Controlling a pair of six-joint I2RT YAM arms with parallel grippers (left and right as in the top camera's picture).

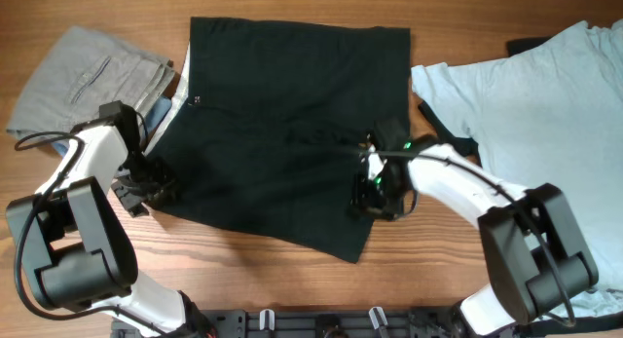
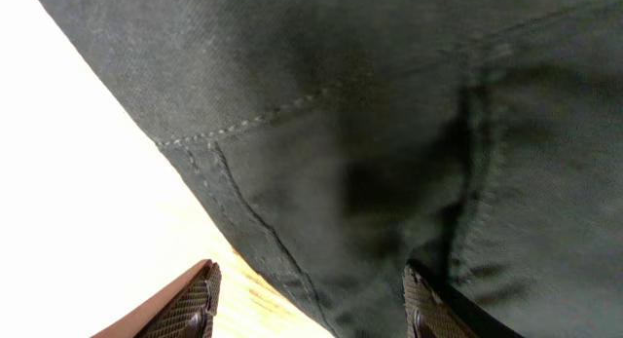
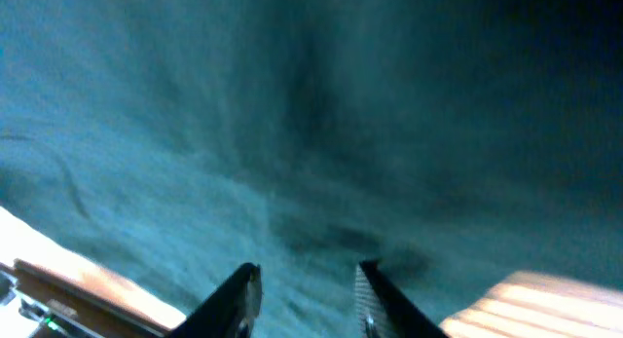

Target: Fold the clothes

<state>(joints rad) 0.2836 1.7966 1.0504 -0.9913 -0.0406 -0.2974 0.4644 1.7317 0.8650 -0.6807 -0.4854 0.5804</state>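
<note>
In the overhead view, the black cloth point(image 1: 282, 114) is seen spread flat across the middle of the wooden desk point(image 1: 253, 280), with its lower edge running aslant toward the right. The grey trousers point(image 1: 83, 80) are laid at the upper left, just beside the cloth's left edge, and the light blue T-shirt point(image 1: 545, 94) is spread at the right, its sleeve close to the cloth's right edge. The left pincer point(image 1: 146, 187) is placed at the lower left edge of the black cloth, and the right pincer point(image 1: 375, 192) is set down on the cloth's lower right part, near its right edge. In the left wrist view, a stitched hem and seams of the black cloth point(image 2: 341, 104) are shown filling most of the picture, with the desk seen bright and washed out at the left. The left pincer point(image 2: 313, 304) is held open, its fingers point(image 2: 200, 304) well apart: one is over the bare desk, the other over the cloth, so that the cloth's edge is straddled. In the right wrist view, which is blurred, the black cloth point(image 3: 321, 124) is shown close up and tinted bluish, with strips of desk visible at the lower corners. The right pincer point(image 3: 307, 299) is seen partly open above the cloth, a narrow gap being left between its fingers point(image 3: 238, 299); whether any cloth is caught there cannot be told.
</note>
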